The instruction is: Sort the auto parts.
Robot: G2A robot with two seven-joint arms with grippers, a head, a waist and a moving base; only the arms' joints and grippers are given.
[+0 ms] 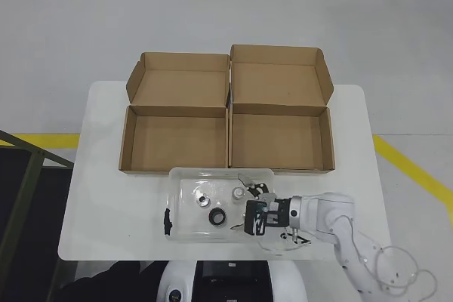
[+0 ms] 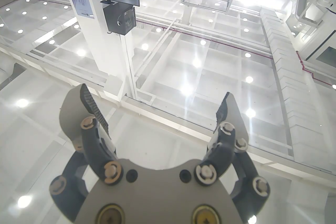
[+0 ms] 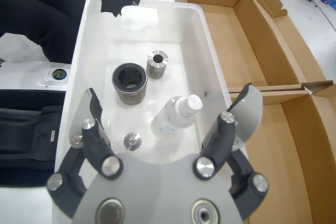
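Observation:
A clear plastic bin [image 1: 183, 181] [image 3: 210, 33] at the table's front edge holds the parts. Inside stand a dark ring-shaped bearing [image 3: 129, 83] [image 1: 218, 218], a steel cylinder with a bore [image 3: 157, 63] [image 1: 202, 201], a small round metal cap [image 3: 132, 140] and a white bottle [image 3: 178, 114] [image 1: 238, 194]. My right gripper [image 3: 170, 101] [image 1: 254, 217] hovers open over the bin's right end, above the bottle and cap, holding nothing. My left gripper [image 2: 157, 101] is open and empty, facing the room's ceiling.
Two open cardboard boxes [image 1: 174, 143] [image 1: 281, 142] sit side by side behind the bin, lids folded back; both look bare inside [image 3: 236, 51]. Black tape [image 3: 115, 3] marks the bin's left end. The white table [image 1: 98, 189] has free room at left.

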